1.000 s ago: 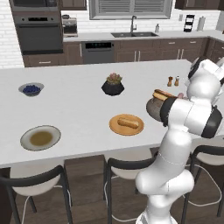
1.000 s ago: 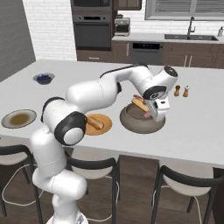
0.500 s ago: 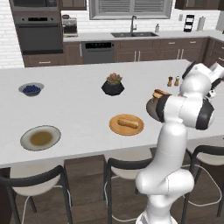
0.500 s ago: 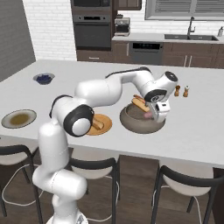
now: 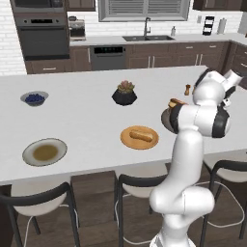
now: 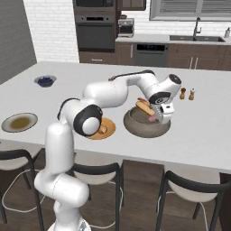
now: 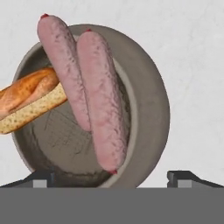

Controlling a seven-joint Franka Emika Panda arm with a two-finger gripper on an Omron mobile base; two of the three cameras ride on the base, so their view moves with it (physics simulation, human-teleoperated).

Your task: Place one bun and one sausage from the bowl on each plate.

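Observation:
The grey-brown bowl (image 7: 148, 96) lies right under my open gripper (image 7: 116, 178), which holds nothing. Inside it two pink sausages (image 7: 103, 100) lie side by side, and a golden bun (image 7: 26, 103) leans on the rim to their left. From the right base view the gripper (image 6: 162, 117) hangs just above the bowl (image 6: 135, 128), with the bun (image 6: 143, 107) showing behind it. On the orange plate (image 5: 126, 140) lies one bun (image 5: 141, 134). The grey-rimmed plate (image 5: 29, 155) sits at the near left with brown sauce or soup in it.
A small bowl of blueberries (image 5: 34, 98) sits at the far left and a black plant pot (image 5: 124, 95) stands mid-counter. Two shakers (image 6: 187, 94) stand just behind the bowl. Stools line the counter's near edge.
The arm's elbow and forearm have swung slightly, while the hand stays over the bowl with its jaws still open. Nothing on the counter has moved.

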